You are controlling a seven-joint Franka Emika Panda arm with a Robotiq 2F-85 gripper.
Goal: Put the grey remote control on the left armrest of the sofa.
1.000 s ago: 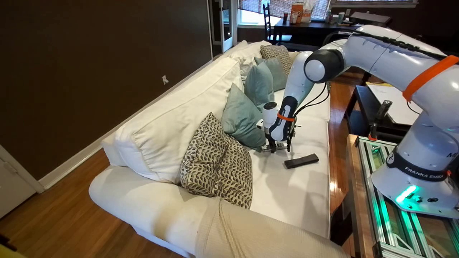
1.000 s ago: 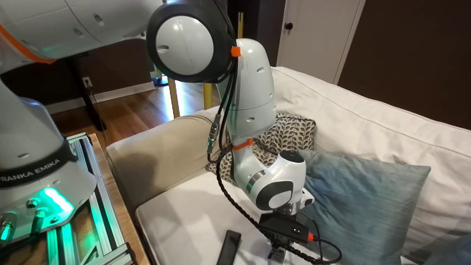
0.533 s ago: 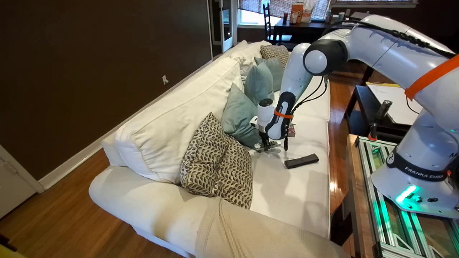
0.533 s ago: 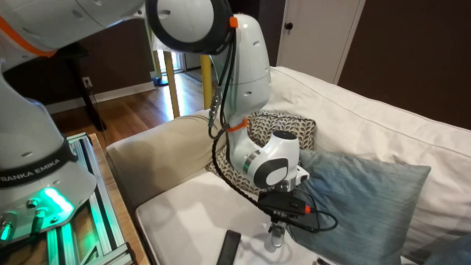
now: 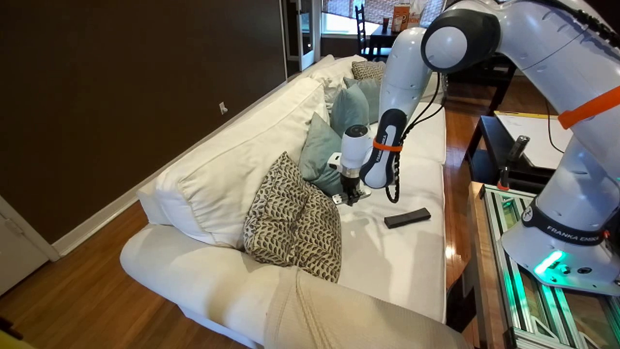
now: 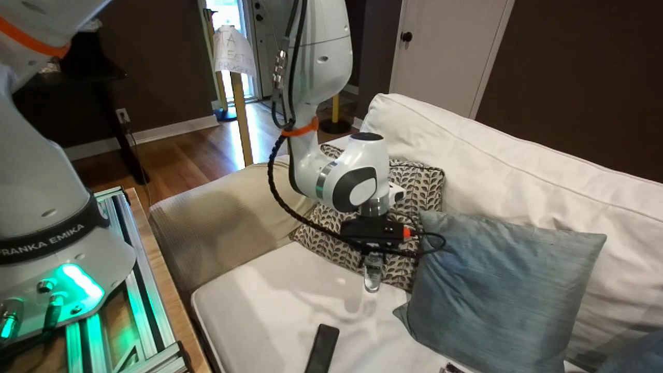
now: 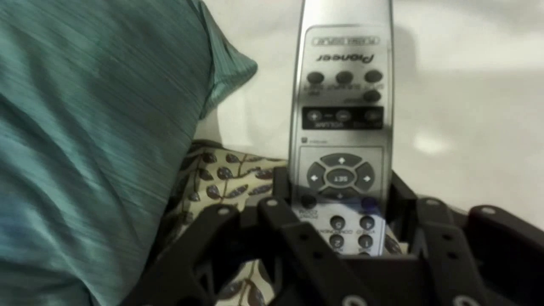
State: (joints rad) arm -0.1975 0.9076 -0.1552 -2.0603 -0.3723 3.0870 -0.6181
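The hand [image 7: 341,192] grips the remote [image 7: 342,134] by its sides above the sofa [image 5: 387,261], presumably to lay it flat on the armrest [image 5: 256,286].

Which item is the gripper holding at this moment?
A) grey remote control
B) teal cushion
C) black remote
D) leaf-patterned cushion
A: the wrist view shows the grey remote control clamped in the gripper, while in both exterior views the black remote lies apart on the sofa.
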